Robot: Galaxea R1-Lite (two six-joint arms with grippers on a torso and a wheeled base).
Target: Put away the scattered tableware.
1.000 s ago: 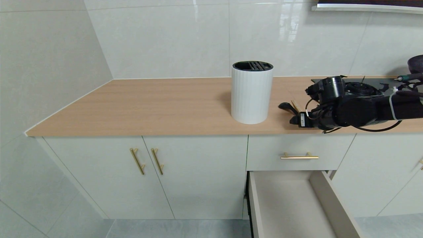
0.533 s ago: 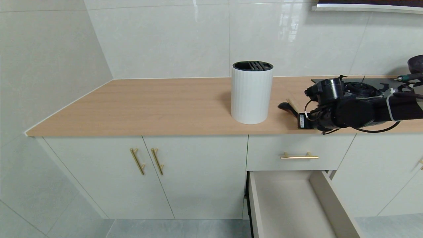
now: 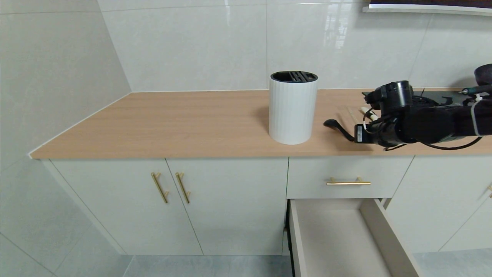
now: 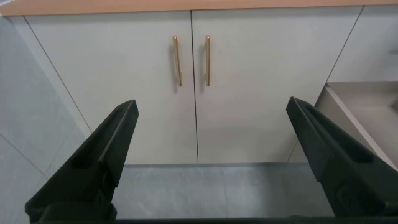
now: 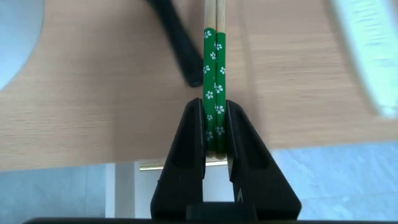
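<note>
Your right gripper (image 5: 214, 111) is clamped tight on a pair of chopsticks (image 5: 214, 56), pinching their green ends, which are dotted with white flowers. The pale wooden shafts run out over the wood-grain countertop (image 3: 192, 123); I cannot tell whether they touch it. A black spoon (image 3: 331, 124) lies just beside them, to the right of a white ribbed cylindrical utensil holder (image 3: 293, 111) with a black slotted top. Your left gripper (image 4: 211, 109) is spread wide and holds nothing, facing cabinet doors (image 4: 249, 93) with slim brass handles (image 4: 176, 60). A drawer (image 3: 330, 238) below the counter stands open.

2 gold handles (image 3: 159, 187) on pale cabinet doors (image 3: 230, 207) below countertop (image 3: 173, 123)
</note>
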